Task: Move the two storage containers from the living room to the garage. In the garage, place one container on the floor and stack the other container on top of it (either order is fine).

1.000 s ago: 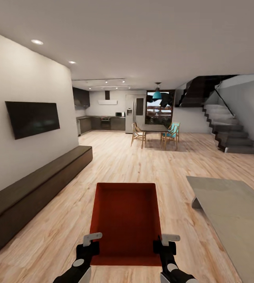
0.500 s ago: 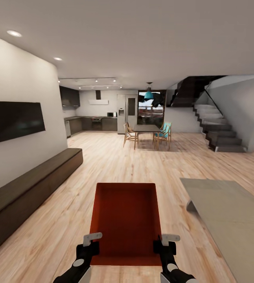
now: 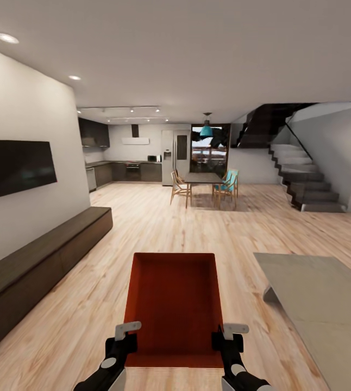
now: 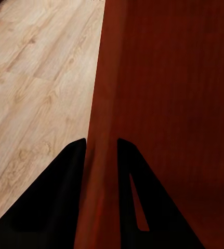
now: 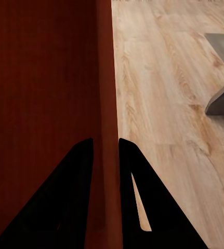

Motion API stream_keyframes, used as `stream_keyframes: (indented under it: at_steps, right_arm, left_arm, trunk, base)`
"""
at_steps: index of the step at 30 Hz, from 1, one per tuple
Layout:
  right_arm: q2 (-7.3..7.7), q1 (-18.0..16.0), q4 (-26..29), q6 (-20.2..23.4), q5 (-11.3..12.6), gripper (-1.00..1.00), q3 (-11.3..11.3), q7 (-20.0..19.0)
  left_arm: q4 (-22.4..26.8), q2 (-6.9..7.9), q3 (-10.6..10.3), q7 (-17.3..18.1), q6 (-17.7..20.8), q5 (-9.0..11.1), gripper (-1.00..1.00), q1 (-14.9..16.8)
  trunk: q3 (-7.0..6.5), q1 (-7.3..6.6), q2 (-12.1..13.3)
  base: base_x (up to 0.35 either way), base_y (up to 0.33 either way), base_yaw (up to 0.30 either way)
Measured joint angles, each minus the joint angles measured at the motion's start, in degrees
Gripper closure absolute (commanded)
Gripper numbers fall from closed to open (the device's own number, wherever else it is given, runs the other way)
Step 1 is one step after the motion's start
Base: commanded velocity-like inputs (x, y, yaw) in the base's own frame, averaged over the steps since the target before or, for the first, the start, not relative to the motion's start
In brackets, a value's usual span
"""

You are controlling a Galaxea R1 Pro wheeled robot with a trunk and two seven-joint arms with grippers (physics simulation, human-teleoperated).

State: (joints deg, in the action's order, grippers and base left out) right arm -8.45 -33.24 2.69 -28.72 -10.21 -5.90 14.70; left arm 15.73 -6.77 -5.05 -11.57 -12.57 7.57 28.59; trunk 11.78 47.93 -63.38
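I hold one orange-red storage container [image 3: 174,304] low in front of me, above the living room's light wood-plank floor [image 3: 159,228]. My left gripper [image 3: 120,342] is shut on its left wall near the close corner. My right gripper [image 3: 227,342] is shut on its right wall. In the left wrist view the gripper [image 4: 101,142] pinches the thin wall of the container [image 4: 169,104] between its dark fingers. The right wrist view shows that gripper [image 5: 105,140] clamped the same way on the container [image 5: 39,78]. The box looks empty. The second container and the garage are out of view.
A long low dark bench [image 3: 39,260] runs along the white left wall under a black TV [image 3: 12,168]. A low grey table [image 3: 317,293] stands close on the right. Farther ahead are a dining table with chairs [image 3: 202,182], a kitchen and a staircase [image 3: 306,184].
The whole view has shifted: bench and TV slid toward the left, so the camera turned right. The container stays in the same place between both grippers.
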Motion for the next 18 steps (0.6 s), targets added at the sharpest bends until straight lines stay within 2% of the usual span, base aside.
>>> stream_keyframes:
  at_steps: [13, 18]
  right_arm:
    - [0.00, 0.00, 0.00, -0.11, -0.03, 1.00, -0.01, 0.02]
    - [0.04, 0.01, 0.00, -0.17, 0.13, 1.00, 0.09, -0.07]
  left_arm:
    - [0.00, 0.00, 0.03, 0.03, -0.11, -0.05, 1.00, 0.00]
    - [-0.02, -0.03, 0.01, -0.01, -0.15, -0.05, 1.00, 0.01]
  trunk:
    - [0.00, 0.00, 0.00]
    - [0.00, 0.00, 0.00]
  base:
    - [0.321, 0.000, -0.006]
    - [0.321, 0.000, -0.209]
